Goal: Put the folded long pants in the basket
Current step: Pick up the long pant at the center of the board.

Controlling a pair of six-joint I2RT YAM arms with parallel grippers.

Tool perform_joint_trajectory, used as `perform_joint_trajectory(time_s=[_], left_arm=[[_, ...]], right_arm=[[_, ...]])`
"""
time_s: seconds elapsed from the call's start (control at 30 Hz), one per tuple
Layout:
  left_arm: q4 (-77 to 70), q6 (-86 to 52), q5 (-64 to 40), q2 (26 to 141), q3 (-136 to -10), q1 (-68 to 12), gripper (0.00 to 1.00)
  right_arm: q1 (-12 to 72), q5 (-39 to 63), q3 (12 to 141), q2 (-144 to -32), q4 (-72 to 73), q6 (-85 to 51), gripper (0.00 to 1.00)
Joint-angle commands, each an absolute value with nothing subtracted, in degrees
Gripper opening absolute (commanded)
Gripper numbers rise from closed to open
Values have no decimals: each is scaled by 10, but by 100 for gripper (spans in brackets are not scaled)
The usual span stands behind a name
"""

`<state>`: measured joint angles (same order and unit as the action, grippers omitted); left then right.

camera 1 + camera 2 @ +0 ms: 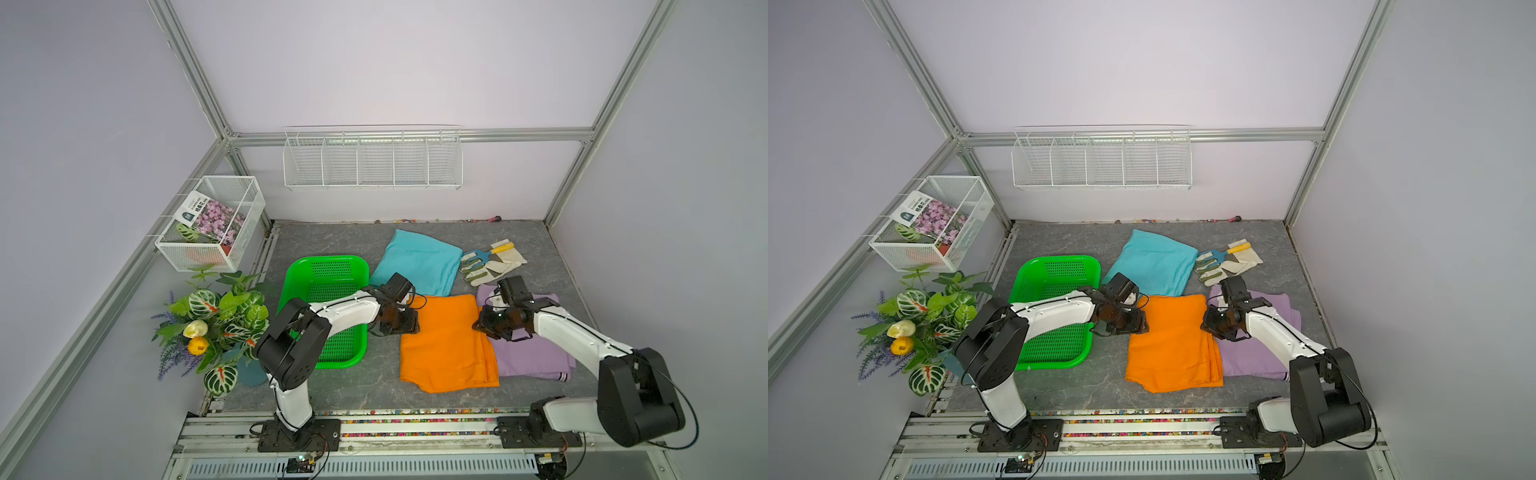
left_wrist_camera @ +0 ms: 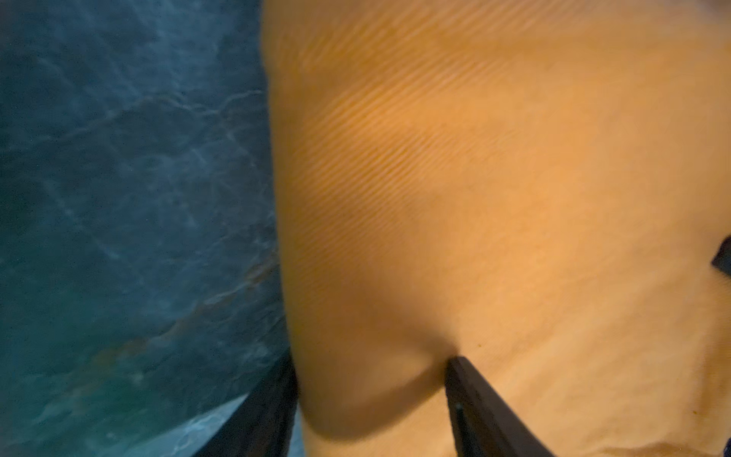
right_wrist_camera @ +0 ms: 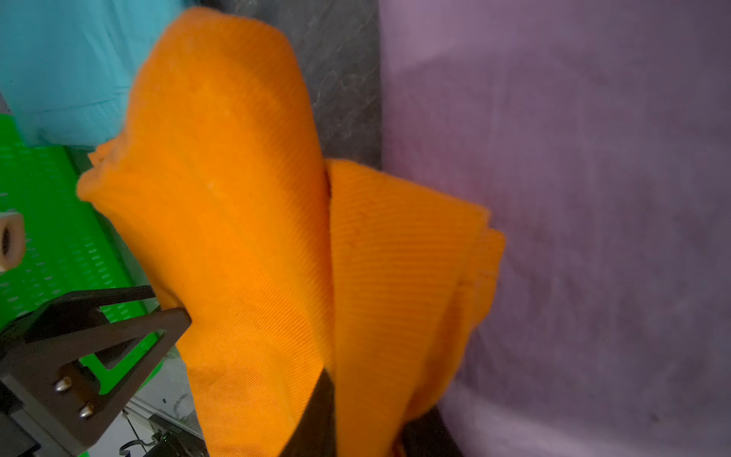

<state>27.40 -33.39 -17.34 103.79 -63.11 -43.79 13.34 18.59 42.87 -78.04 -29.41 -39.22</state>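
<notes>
The orange folded long pants (image 1: pixel 446 349) (image 1: pixel 1173 349) lie mid-table, between the green basket (image 1: pixel 324 258) (image 1: pixel 1059 259) and the lilac pants (image 1: pixel 532 353) (image 1: pixel 1254 353). Teal pants (image 1: pixel 417 262) (image 1: pixel 1152 262) lie behind them. My left gripper (image 1: pixel 410 324) (image 2: pixel 372 358) holds the orange pants' (image 2: pixel 494 198) edge nearest the basket. The thick folded edge of the cloth is between its two fingers. My right gripper (image 1: pixel 482 324) (image 3: pixel 375 395) is shut on the opposite edge of the orange pants (image 3: pixel 237 198), which rise in a fold over the lilac pants (image 3: pixel 573 198).
Pale work gloves with a small rake (image 1: pixel 494 262) lie behind the lilac pants. A potted plant (image 1: pixel 216 324) stands left of the basket. A white wire basket (image 1: pixel 212 224) hangs on the left wall and a wire rack (image 1: pixel 372 160) on the back wall.
</notes>
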Motion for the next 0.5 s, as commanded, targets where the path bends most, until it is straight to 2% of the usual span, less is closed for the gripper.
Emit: perform_joint_trajectory(time_s=[0.0,0.1,0.2,0.23,0.37,0.4,0.47], left_arm=[[255,-330,-202,1048,-634,-440,63],[243,-333,-221,1054,-633,-439,61],[220,-340,-243,1060,-631,-439,53],[215,-341,-249,1064,-633,-441,47],[213,-339,-259,1069,-636,-441,6],[214,-340,-258,1065,-636,-441,0],[221,-340,-248,1056,-640,-441,0]], right_arm=[[130,184,431,-771,-255,-403,0],[129,188,433,-779,-251,-405,0],[129,191,434,-785,-246,-407,0],[129,191,434,-785,-246,-408,0],[129,193,437,-783,-247,-404,0],[129,193,437,-783,-248,-402,0],[129,196,436,-785,-249,-399,0]])
